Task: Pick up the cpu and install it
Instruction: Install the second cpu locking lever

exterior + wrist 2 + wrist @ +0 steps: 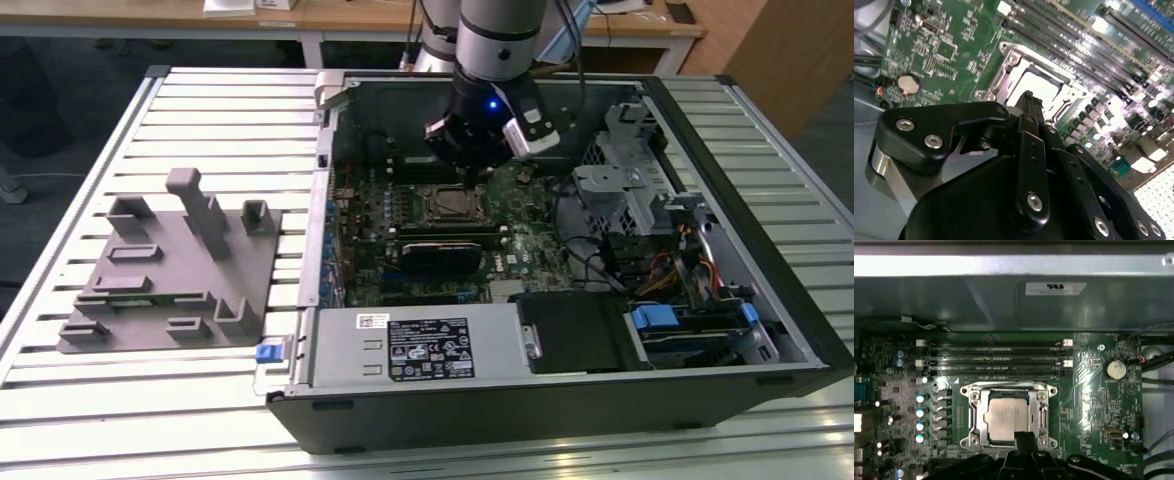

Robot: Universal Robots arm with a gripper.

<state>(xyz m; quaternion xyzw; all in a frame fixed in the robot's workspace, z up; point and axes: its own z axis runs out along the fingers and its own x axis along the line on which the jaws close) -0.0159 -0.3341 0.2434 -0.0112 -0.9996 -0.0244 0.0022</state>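
The cpu [1005, 416], a pale silvery square chip, lies flat inside the bright metal-framed socket [973, 396] on the green motherboard. In the second wrist view the cpu [1040, 86] shows as a bright patch just beyond the fingertips. My gripper [1024, 436] hangs just above the chip's near edge with its black fingers [1029, 145] pressed together and nothing between them. In the exterior view the gripper [463, 172] is inside the open computer case, directly over the socket [447, 204].
Memory slots [994, 357] run beside the socket, and a coin battery [1115, 369] sits on the board. A grey box with a white label [414, 345] and a drive cage [627, 190] crowd the case. A grey fixture [174, 265] stands on the slatted table at the exterior view's left.
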